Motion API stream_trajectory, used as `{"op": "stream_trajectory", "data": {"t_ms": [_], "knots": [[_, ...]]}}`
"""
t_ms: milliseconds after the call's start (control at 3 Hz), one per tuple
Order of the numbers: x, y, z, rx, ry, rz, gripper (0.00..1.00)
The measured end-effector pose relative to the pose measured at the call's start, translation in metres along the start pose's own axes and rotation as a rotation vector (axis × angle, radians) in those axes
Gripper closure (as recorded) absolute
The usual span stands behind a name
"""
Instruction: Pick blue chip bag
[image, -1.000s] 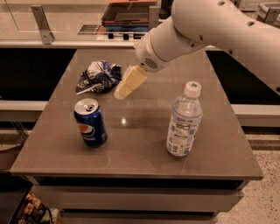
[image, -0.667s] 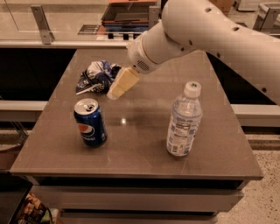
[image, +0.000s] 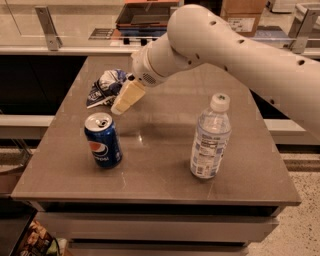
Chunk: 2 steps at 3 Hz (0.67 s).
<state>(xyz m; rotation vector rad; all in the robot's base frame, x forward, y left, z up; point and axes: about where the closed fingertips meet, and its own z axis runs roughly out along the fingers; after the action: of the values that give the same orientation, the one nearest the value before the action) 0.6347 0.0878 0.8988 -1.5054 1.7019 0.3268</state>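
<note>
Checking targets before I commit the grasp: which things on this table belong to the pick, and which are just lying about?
Belongs to the job:
- blue chip bag, crumpled, far left of the table
- gripper, at the bag's right edge

Just lying about:
- Pepsi can, upright, front left
- water bottle, upright, capped, right

- Gripper (image: 126, 99), over table (image: 160, 180) rear-left, hides from us the rt edge of blue chip bag (image: 102, 86).
- Arm (image: 240, 45) cut off at rt edge; we can't see its base.
</note>
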Motion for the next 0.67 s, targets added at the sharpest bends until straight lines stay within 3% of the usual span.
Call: {"op": "stream_trajectory", "data": {"t_ms": [667], "knots": [[-0.009,-0.006,0.028,-0.002,-0.026,-0.048,0.0]]}}
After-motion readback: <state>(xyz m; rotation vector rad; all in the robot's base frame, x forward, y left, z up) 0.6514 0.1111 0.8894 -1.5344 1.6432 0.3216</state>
